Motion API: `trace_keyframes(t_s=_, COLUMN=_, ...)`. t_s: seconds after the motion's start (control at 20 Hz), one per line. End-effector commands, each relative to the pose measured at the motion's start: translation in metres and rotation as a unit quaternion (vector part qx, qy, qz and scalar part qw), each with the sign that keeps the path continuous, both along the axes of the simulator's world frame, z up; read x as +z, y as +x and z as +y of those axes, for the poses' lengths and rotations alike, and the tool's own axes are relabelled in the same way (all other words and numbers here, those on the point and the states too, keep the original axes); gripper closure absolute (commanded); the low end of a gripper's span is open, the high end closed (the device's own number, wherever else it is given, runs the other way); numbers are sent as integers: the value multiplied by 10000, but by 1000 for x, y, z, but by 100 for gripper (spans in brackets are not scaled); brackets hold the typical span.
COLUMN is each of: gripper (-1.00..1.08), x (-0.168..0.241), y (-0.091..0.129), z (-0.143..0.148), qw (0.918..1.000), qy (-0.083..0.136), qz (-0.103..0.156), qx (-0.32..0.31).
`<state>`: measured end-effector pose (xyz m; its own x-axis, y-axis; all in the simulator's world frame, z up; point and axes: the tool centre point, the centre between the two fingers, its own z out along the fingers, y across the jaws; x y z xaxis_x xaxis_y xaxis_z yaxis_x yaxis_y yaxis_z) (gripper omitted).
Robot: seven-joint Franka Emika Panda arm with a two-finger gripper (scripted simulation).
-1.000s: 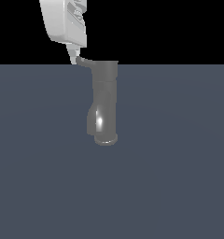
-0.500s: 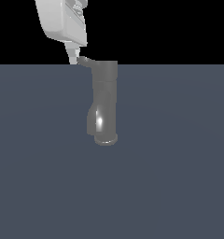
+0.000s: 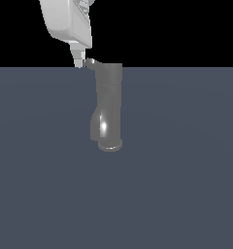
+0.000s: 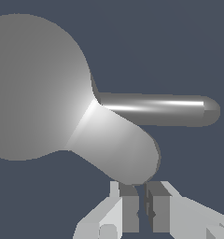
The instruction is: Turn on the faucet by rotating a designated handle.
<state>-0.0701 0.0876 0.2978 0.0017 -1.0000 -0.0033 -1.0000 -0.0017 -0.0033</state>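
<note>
The faucet [image 3: 109, 104] is a glossy grey column with a bright highlight and a rounded rim at its lower end. Its handle [image 3: 89, 62] is a short grey lever that sticks out of the cap section toward the exterior view's left. My white gripper [image 3: 79, 62] comes down from above, its tip right beside the handle's end. In the wrist view the round faucet cap [image 4: 34, 88] fills one side. The handle [image 4: 121, 149] reaches toward my gripper [image 4: 143, 205], whose fingers stand almost together just past its tip. The gripper is shut with nothing between the fingers.
A thin grey bar [image 4: 160, 109] with a bright streak also projects from the faucet cap. The faucet stands on a flat dark blue-grey floor [image 3: 186, 185]. No other objects show.
The gripper body has edged very slightly toward the exterior view's right. The faucet body looks unchanged, but its handle has swung slightly.
</note>
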Motion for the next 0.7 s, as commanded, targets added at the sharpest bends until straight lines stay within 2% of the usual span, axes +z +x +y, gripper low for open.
trace_keyframes(t_s=0.0, gripper=108, x=0, y=-3, z=-32, qw=9998, qy=-11, qz=11, qx=-191)
trace_keyframes(t_s=0.35, gripper=108, x=0, y=-15, z=-72, qw=9997, qy=-16, qz=17, qx=-248)
trace_keyframes(t_s=0.4, gripper=108, x=0, y=-15, z=-72, qw=9997, qy=-16, qz=17, qx=-248)
trace_keyframes(t_s=0.45, gripper=108, x=0, y=-15, z=-39, qw=10000, qy=-13, qz=10, qx=32)
trace_keyframes(t_s=0.65, gripper=108, x=0, y=-6, z=-63, qw=10000, qy=-14, qz=12, qx=-43)
